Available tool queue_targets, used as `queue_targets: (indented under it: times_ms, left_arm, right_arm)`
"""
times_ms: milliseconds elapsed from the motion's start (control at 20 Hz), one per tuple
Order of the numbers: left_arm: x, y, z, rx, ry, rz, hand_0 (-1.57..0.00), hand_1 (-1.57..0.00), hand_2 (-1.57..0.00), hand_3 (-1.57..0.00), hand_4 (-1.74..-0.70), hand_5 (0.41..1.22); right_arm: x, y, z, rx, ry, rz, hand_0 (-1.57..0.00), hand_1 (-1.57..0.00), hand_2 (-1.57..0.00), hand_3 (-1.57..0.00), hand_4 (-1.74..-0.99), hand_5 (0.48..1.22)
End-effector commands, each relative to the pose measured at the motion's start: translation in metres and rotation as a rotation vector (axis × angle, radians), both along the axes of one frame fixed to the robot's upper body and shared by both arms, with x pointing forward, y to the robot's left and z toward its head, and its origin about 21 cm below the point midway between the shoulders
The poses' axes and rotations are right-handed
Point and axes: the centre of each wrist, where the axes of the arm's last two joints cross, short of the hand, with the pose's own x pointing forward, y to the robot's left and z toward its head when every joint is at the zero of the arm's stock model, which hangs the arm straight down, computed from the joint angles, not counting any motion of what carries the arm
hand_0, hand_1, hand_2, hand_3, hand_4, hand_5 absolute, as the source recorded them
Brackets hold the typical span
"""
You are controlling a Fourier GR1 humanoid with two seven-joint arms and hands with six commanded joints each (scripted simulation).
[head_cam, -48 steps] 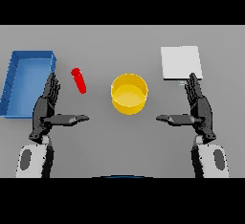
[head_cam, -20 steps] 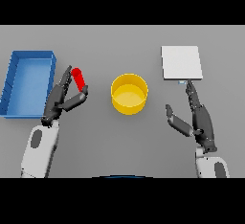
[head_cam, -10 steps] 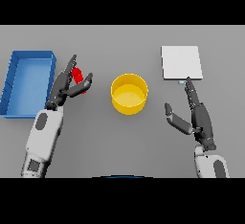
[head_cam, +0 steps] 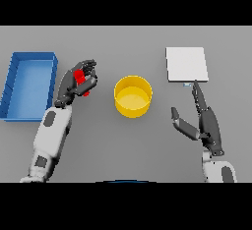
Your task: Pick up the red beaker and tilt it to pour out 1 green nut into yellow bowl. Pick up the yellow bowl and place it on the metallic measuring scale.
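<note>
Fingers and thumb of the left hand (head_cam: pixel 74 84) are curled round the red beaker (head_cam: pixel 80 79), so only patches of glossy red show between the dark fingers, with a small red end poking out at the lower right. It is a slim, tube-like piece, and it sits in the grasp between the blue tray (head_cam: pixel 29 86) and the yellow bowl (head_cam: pixel 133 95), apart from both. Whether it touches the grey table (head_cam: pixel 123 47) cannot be told. The bowl is round, smooth and bright yellow, straight-walled and open at the top, standing upright near the middle of the table; its inside looks plain yellow. The tray is a rectangular blue box with raised walls, off at the table's left edge. On the far right lies the measuring scale (head_cam: pixel 186 64), a flat, pale, square plate with a tiny tab at its near edge. The left forearm, white and grey, slants up from the lower edge towards the beaker. The right hand (head_cam: pixel 205 121) is just near of the scale, fingers straight and pointing towards it, thumb spread to the side, holding nothing.
</note>
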Motion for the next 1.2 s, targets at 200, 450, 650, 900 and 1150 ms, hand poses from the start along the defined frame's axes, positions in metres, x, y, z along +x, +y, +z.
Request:
queue_targets:
  times_ms: [200,450,650,900,1150]
  left_arm:
    - [0.001,-0.007,-0.002,0.043,-0.043,0.024,-1.21,-1.21,-1.22,-1.22,-1.45,1.109]
    - [0.002,-0.011,0.002,0.018,-0.089,0.045,-1.45,-1.45,-1.46,-1.45,-1.62,1.117]
    - [0.006,-0.009,0.017,0.021,-0.165,0.045,-1.52,-1.52,-1.52,-1.52,-1.69,1.100]
    - [0.010,-0.013,0.057,0.165,-0.242,-0.018,-1.55,-1.56,-1.56,-1.56,-1.72,1.107]
    - [0.007,-0.021,0.081,0.448,-0.260,-0.182,-1.56,-1.56,-1.56,-1.56,-1.73,1.117]
  right_arm:
    - [0.003,0.000,0.000,0.013,0.006,-0.003,0.00,0.00,0.00,0.00,-1.291,0.684]
    - [0.010,0.002,0.001,0.004,0.011,0.017,0.00,0.00,0.00,0.00,-1.288,0.679]
    - [0.010,0.005,-0.002,-0.021,0.004,0.007,0.00,0.00,0.00,0.00,-1.254,0.667]
    - [0.009,0.004,0.001,-0.038,-0.029,0.014,0.00,0.00,0.00,0.00,-1.249,0.679]
    - [0.002,0.012,0.003,-0.054,-0.022,0.006,0.00,0.00,0.00,0.00,-1.243,0.696]
